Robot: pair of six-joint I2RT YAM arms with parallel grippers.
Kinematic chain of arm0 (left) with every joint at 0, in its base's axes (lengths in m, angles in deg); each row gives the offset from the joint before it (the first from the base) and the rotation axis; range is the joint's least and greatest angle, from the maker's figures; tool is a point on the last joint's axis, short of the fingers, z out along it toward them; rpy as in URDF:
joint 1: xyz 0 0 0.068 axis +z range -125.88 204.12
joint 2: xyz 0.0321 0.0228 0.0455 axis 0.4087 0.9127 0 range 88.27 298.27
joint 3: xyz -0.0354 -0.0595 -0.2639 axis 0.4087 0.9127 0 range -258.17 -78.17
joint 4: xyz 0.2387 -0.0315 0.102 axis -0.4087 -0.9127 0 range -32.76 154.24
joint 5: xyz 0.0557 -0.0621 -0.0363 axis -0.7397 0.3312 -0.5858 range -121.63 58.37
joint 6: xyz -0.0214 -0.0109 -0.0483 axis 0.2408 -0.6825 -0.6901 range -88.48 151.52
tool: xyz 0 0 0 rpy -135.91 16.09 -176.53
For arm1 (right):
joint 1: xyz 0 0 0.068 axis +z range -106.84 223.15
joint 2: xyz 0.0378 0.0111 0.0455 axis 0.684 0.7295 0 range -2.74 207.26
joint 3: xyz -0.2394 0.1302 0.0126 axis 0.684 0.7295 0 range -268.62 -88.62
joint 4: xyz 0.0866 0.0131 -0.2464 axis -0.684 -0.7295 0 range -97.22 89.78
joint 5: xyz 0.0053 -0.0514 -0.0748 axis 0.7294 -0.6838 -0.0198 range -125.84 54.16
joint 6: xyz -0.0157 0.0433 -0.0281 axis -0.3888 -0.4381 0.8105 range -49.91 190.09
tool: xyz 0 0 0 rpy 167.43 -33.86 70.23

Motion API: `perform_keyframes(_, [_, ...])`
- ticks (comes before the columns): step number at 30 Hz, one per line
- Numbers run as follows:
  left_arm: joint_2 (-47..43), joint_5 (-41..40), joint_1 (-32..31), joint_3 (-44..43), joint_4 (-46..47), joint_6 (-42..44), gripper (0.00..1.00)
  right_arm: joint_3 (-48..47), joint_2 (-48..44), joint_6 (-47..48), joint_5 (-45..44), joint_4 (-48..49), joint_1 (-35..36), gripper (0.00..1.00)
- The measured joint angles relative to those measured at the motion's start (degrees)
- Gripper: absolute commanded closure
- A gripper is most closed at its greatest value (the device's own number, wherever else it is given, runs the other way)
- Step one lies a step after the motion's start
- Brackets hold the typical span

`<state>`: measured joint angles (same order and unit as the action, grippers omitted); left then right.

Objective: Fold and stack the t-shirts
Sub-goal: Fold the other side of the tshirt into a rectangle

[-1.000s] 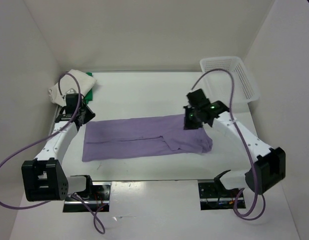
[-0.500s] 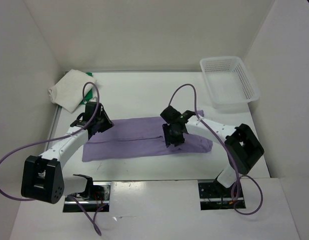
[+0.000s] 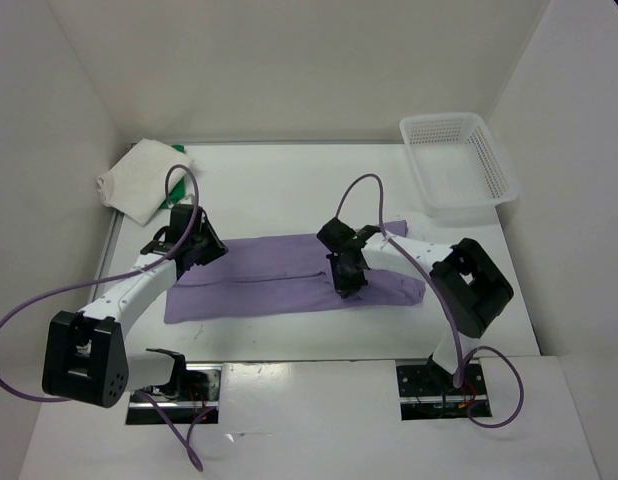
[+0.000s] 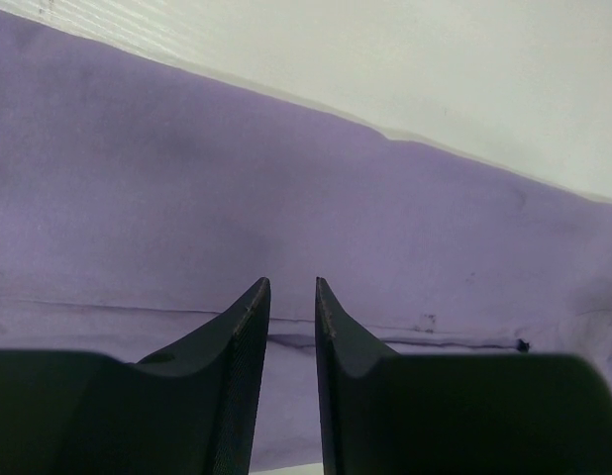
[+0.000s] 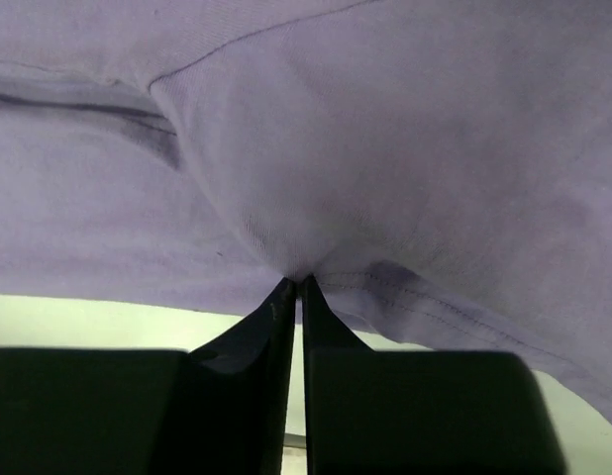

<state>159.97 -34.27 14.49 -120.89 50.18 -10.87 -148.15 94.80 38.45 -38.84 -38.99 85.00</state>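
The soft lavender cloth t-shirt point(image 3: 289, 276) lies flat mid-worktop. The right hand point(image 5: 296, 287) pinches a fold at its centre; the left hand point(image 4: 292, 297), fingers slightly parted, hovers at nine o'clock, gripping nothing. Pulling one-handed likely bunches it crooked.

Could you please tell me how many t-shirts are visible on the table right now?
3: the lavender t-shirt lies flat mid-table; the white t-shirt is bundled at the far-left corner, covering most of the green t-shirt.
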Motion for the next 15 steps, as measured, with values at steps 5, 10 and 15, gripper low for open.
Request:
perform_keyframes(5, [0.00, 0.00, 0.00, 0.00, 0.00, 0.00, 0.68, -0.37, 0.46, 0.46, -0.70, -0.13, 0.00, 1.00])
perform_keyframes(10, [0.09, -0.02, 0.00, -0.90, -0.44, 0.35, 0.68, -2.47, -1.31, 2.62, 3.26, -1.57, -0.61, 1.00])
perform_keyframes(15, [0.98, -0.07, 0.00, -5.64, -0.74, 1.05, 0.68, -3.08, -7.54, 6.01, 14.21, -1.97, -4.68, 0.96])
